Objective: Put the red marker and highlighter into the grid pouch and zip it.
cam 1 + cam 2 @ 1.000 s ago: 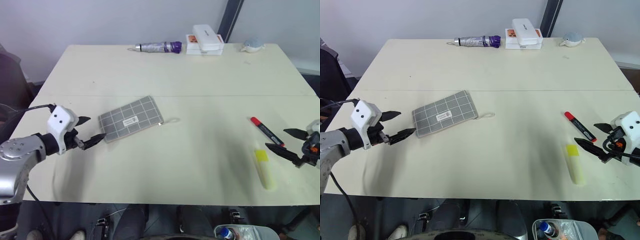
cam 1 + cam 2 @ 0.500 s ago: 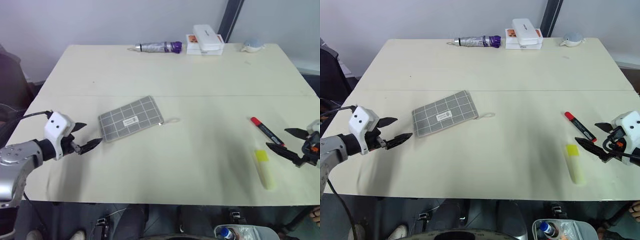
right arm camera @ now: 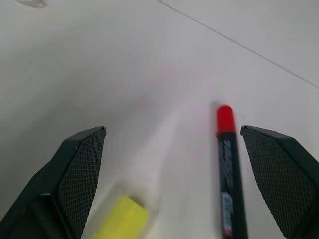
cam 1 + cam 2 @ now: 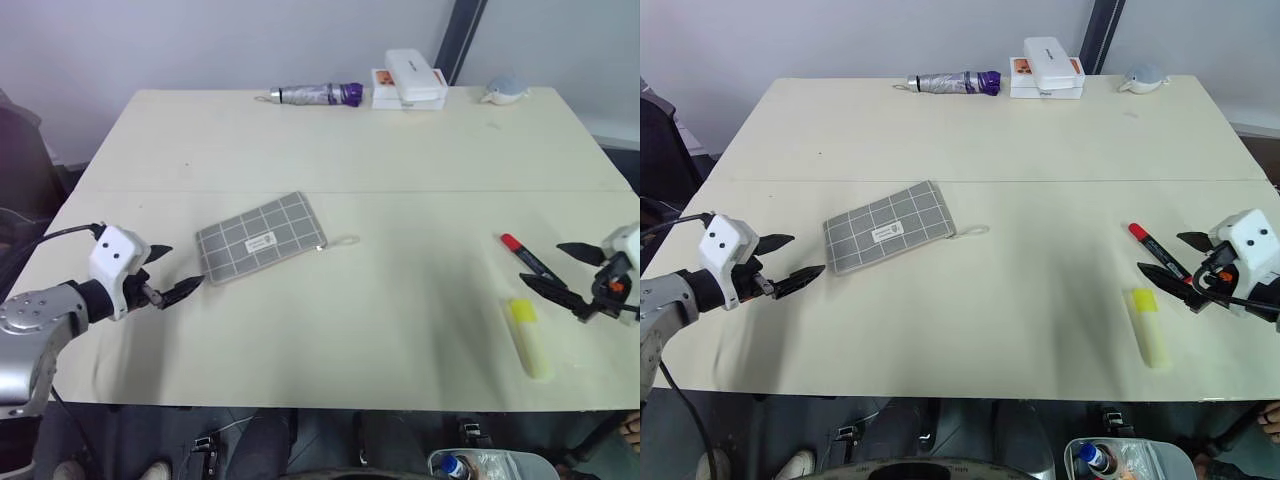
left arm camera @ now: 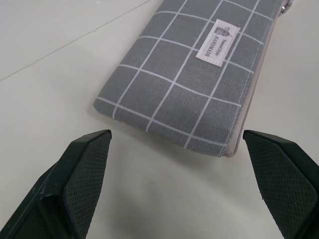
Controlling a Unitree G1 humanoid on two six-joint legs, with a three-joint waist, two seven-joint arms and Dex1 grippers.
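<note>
Both grippers spread, empty. Right gripper (image 4: 1185,268) sits by red marker (image 4: 1158,252), highlighter (image 4: 1149,338) just nearer the table edge. Left gripper (image 4: 795,262) faces grid pouch (image 4: 890,228), prob. still zipped. Best straddle the marker's barrel mid-length, w/ fingers low, before closing.

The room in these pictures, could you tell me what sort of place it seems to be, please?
Probably an office or lab test room: a plain cream table against a bare wall, with desk items on it, such as a grid pouch, a red marker and a highlighter.
</note>
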